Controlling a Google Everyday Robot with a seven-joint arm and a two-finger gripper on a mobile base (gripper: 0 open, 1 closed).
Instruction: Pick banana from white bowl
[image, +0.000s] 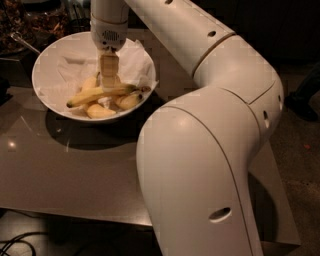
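Observation:
The white bowl (44, 65), lined with crumpled white paper, stands at the table's far left. The long yellow banana (87, 95) lies across the bowl, its greenish tip pointing left and its dark stem end at the right rim. My gripper (109, 82) reaches straight down into the bowl and meets the middle of the banana. Its lower end is hidden against the fruit.
Shorter pale bananas (100, 111) lie under and beside the long one. My big white arm (200, 150) covers the right half of the grey table (75, 170). Dark clutter (30, 22) sits behind the bowl. Cables (15, 245) lie on the floor at bottom left.

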